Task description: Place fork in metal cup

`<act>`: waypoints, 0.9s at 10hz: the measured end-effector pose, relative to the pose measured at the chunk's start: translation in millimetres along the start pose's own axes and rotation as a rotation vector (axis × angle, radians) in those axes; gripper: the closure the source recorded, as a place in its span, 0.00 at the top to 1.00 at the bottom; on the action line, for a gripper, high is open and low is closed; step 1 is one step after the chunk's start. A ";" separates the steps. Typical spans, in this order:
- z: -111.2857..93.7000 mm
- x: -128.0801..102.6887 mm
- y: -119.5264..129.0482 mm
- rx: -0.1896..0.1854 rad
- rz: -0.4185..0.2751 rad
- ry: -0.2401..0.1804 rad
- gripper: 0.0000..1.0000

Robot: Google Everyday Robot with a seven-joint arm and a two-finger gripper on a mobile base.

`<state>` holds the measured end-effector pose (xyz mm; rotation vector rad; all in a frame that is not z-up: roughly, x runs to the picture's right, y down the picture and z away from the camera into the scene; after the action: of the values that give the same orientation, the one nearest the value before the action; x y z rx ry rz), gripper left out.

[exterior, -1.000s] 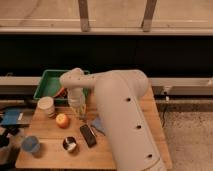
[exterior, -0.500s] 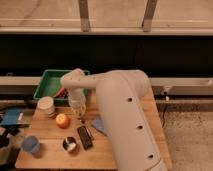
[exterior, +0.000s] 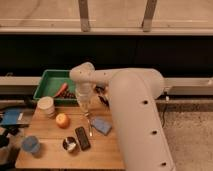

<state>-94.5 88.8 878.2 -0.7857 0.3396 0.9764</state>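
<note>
Camera view looks down on a wooden table point(exterior: 47, 134) with the robot's bulky white arm point(exterior: 136, 112) filling the right half and reaching left across the far edge. The gripper point(exterior: 84, 111) points downward over the middle of the table, just in front of the green tray point(exterior: 49, 84), and its fingers are pressed together. Directly under it lies the fork point(exterior: 89, 127) — a thin silvery sliver running toward the near edge, between the black remote-like bar point(exterior: 82, 137) on its left and a blue pad point(exterior: 101, 125) on its right. The fork's upper end sits right at the gripper's tip; it may be pinched there or merely close, and the view is too soft to say which. The metal cup point(exterior: 70, 145) stands low and dark, with a pale glint inside, just beside the near end of the black bar on its left — near the fork but apart from it, and the fork is not in it. An orange point(exterior: 62, 120) rests behind the metal cup, a white ribbed cup point(exterior: 46, 106) farther back toward the tray, and a light-blue cup point(exterior: 31, 145) at the near left corner. Inside the tray lies an orange-red elongated thing point(exterior: 61, 90).
</note>
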 end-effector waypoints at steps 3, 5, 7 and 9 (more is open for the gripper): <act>-29.3 1.6 -36.6 0.009 0.047 -0.053 0.00; -41.2 -1.4 -40.9 0.014 0.057 -0.084 0.00; -48.8 -1.0 -46.0 0.021 0.067 -0.102 0.00; -53.4 -1.5 -46.5 0.025 0.067 -0.114 0.00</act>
<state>-51.9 34.3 863.0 -0.6966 0.2807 1.0735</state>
